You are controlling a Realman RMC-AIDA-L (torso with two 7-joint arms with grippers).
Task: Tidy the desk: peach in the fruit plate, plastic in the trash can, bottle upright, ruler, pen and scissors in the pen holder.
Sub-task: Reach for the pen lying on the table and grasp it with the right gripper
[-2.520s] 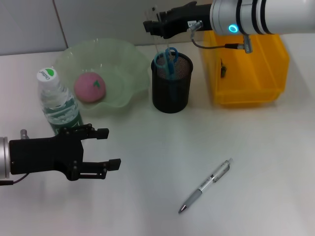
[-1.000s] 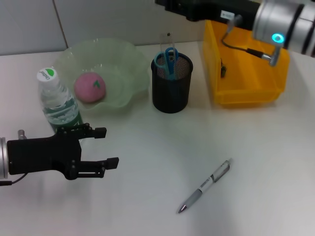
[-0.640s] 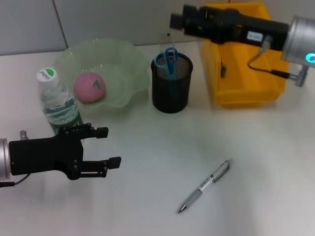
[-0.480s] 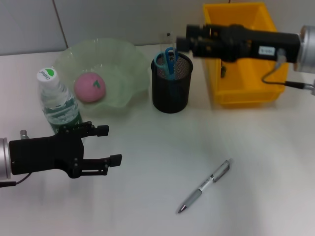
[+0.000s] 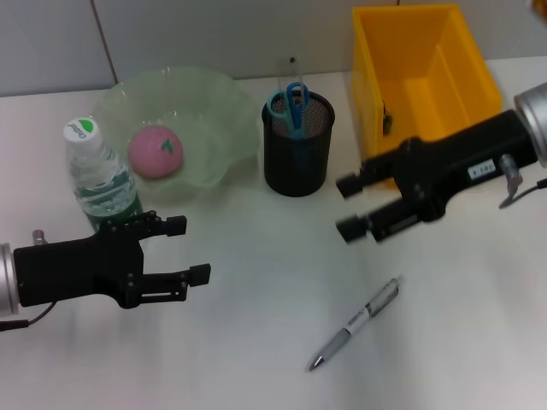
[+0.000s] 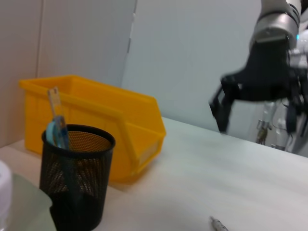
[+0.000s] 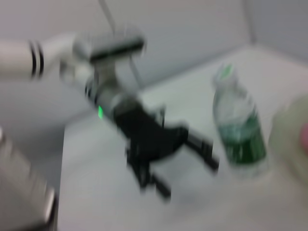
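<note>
A grey-white pen [image 5: 355,323] lies on the white table at the front right; its tip shows in the left wrist view [image 6: 219,224]. My right gripper [image 5: 349,207] is open and empty, above the table between the pen and the black mesh pen holder [image 5: 297,154]. The holder has blue scissors [image 5: 291,104] and a clear ruler [image 5: 293,68] in it. A pink peach [image 5: 155,151] lies in the green fruit plate [image 5: 224,94]. The bottle [image 5: 98,175] stands upright. My left gripper [image 5: 188,249] is open and empty, in front of the bottle. The bottle and the yellow bin are plastic.
A yellow bin [image 5: 444,51] stands at the back right, behind my right arm, with a small dark thing [image 5: 387,122] on its inner wall. The left wrist view shows the holder [image 6: 77,178], the bin [image 6: 96,120] and my right gripper [image 6: 228,106].
My right arm has swung from above the pen holder, past the bin, and forward to above the table near the pen. My left arm has barely moved.
</note>
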